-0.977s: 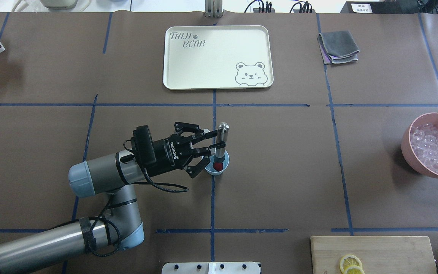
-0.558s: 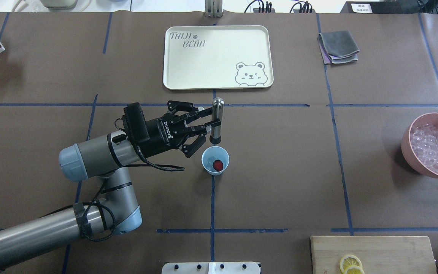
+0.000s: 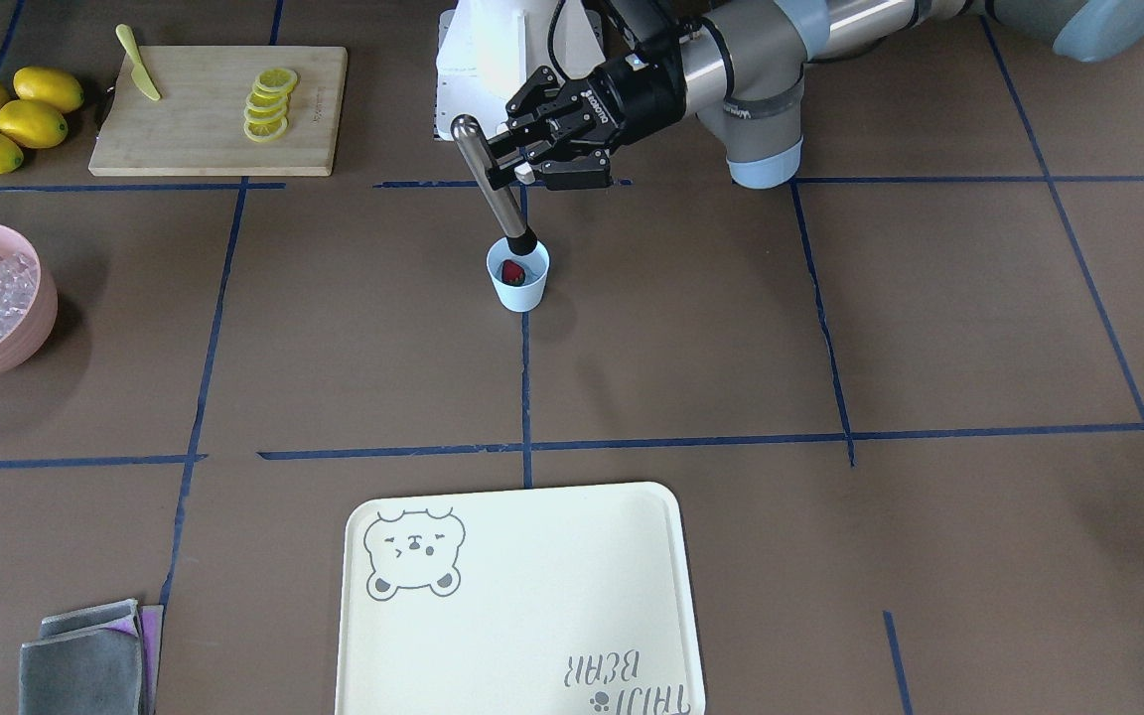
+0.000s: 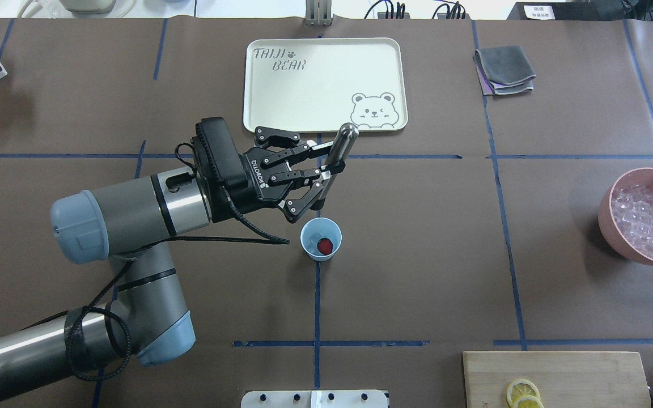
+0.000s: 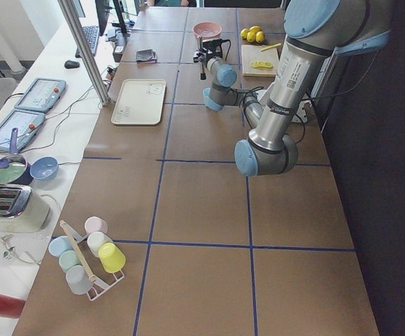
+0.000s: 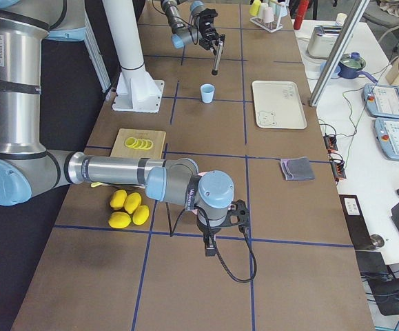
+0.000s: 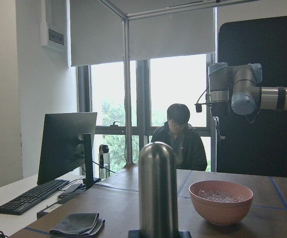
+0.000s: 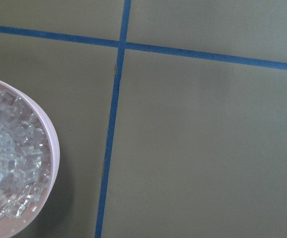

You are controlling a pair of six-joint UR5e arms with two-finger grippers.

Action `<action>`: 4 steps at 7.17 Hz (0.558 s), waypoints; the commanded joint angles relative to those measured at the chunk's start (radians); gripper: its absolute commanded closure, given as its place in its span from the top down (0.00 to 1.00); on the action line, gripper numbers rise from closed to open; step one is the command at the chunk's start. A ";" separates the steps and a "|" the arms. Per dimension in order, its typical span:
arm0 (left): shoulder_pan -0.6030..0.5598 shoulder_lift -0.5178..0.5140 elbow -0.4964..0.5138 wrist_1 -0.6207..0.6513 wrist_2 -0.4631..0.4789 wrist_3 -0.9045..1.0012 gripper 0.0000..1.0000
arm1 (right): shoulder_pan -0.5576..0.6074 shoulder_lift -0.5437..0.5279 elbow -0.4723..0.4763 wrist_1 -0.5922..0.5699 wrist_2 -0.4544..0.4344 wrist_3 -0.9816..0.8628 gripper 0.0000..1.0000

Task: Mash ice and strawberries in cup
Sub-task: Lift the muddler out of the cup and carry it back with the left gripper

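The pale light-blue cup [image 4: 321, 252] stands mid-table with a dark red strawberry [image 4: 324, 245] inside. My left gripper [image 4: 328, 163] is shut on a steel muddler [image 4: 342, 141] and holds it tilted, clear above the cup on its far side. In the front-facing view the gripper [image 3: 504, 164], the muddler [image 3: 495, 194], the cup [image 3: 520, 290] and the strawberry [image 3: 511, 270] also show. The muddler [image 7: 157, 188] stands at the bottom centre of the left wrist view. My right gripper [image 6: 210, 243] shows only in the exterior right view; it is open.
A pink bowl [image 4: 607, 218] of ice cubes [image 4: 647, 221] sits at the right edge, also below the right wrist camera [image 8: 54, 144]. A cream tray [image 4: 326, 85] lies far centre, with a grey cloth [image 4: 505, 69] to its right. A cutting board [image 4: 576, 374] with lemon slices is at the near right.
The left gripper lifted the muddler out of the cup, carried it to the far side, then raised it higher and tilted it. The cup stayed in place.
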 commanded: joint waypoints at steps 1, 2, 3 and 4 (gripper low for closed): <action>-0.001 0.013 -0.289 0.610 -0.001 -0.093 0.00 | 0.000 0.000 -0.001 0.000 0.001 0.000 1.00; 0.001 0.012 -0.382 0.896 -0.002 -0.101 0.00 | 0.000 0.000 0.001 0.000 0.001 0.000 1.00; 0.001 0.007 -0.428 1.105 -0.002 -0.101 0.00 | 0.000 -0.002 -0.001 0.000 0.001 -0.001 1.00; -0.002 0.010 -0.448 1.258 -0.002 -0.100 0.00 | 0.000 -0.006 0.001 0.002 0.001 -0.001 1.00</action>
